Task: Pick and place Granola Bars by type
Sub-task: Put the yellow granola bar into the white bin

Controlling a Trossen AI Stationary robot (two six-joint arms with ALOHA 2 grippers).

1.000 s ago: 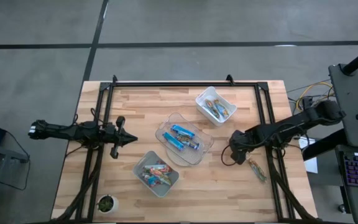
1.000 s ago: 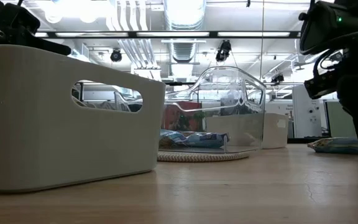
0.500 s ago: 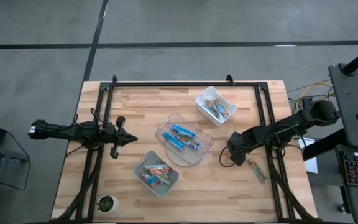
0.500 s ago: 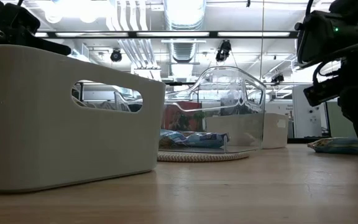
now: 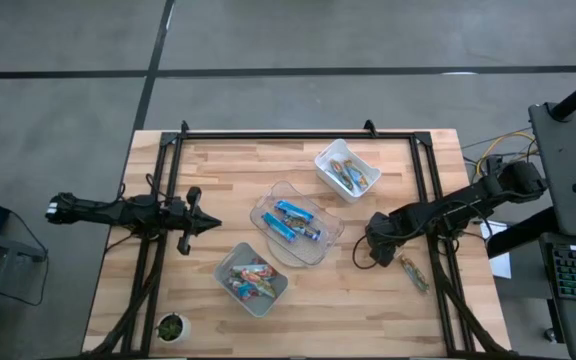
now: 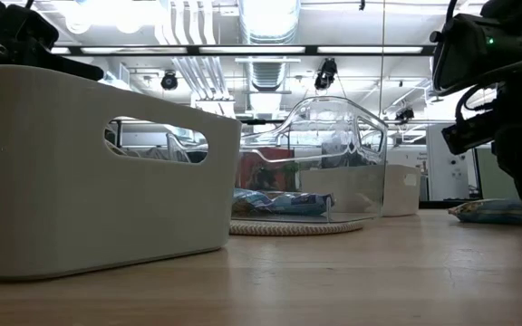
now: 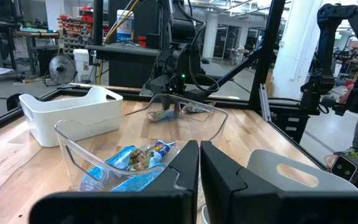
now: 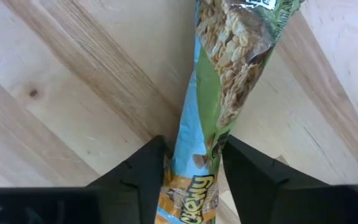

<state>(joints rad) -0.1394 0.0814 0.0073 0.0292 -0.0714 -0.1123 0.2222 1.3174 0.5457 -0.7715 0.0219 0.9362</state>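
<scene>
The right gripper is low over the wood table at the right of the high view, and its two fingers sit on each side of a greenish-brown granola bar, close against the wrapper and touching it; they look clamped on it, though the very tips are out of sight. The rest of this bar lies flat on the table, lower right of that gripper in the high view. The left gripper waits at the left of the frame, pointing toward the middle, with its fingers pressed nearly together and holding nothing. In the middle of the high view a clear bin holds the blue bars. Up and to the right of it a white bin holds a few greenish-brown bars. Down and to the left another white bin holds the red and orange bars. A small round pot sits in the lower left corner of the table
</scene>
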